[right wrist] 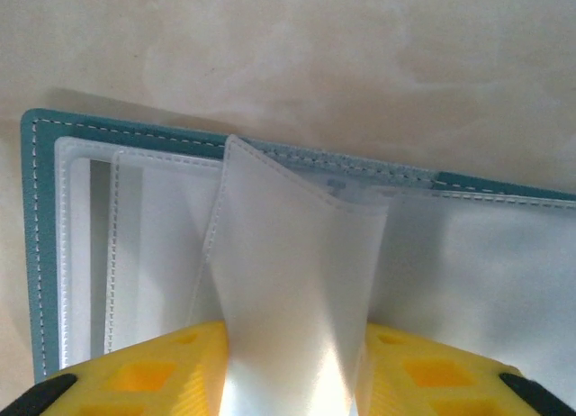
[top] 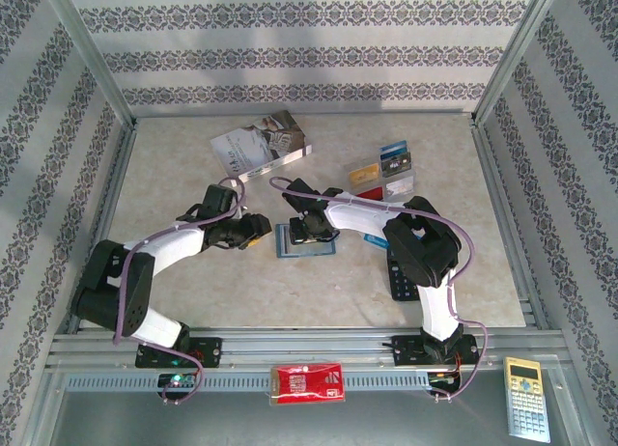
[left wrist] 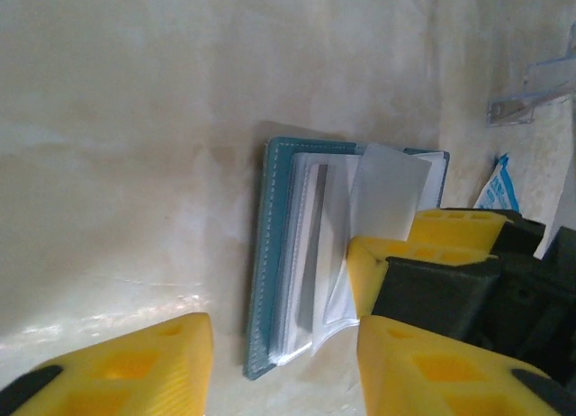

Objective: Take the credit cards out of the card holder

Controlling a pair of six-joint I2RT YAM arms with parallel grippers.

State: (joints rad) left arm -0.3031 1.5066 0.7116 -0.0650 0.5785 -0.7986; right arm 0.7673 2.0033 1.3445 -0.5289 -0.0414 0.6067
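Card holder (top: 307, 243): lies open and flat on the table (top: 193, 176), about mid-table, between the two grippers. Teal cover down, clear pockets facing up.

Plastic sleeve (right wrist: 288, 281): one leaf is raised off the stack and bowed, the others lie flat. My reading is that it is lifted to expose the pockets beneath, so any card left inside can be reached. I cannot tell whether a card remains; the pockets look pale and mostly see-through.

Right gripper (right wrist: 292, 344): above the holder's far edge, jaws partway closed, with the raised sleeve running between them and touching both yellow fingers. It looks pinched, not merely resting.

Left gripper (left wrist: 283, 330): just beside the holder's left edge, jaws apart, nothing between them, no contact that I can confirm. Probably placed to pin the cover while the other arm pulls.

Credit cards (top: 382, 171): several lie loose, beyond and to the right of the holder, well apart from it.

Black calculator (top: 401, 277): partly hidden under the right arm. Book (top: 259, 145): at the far side.
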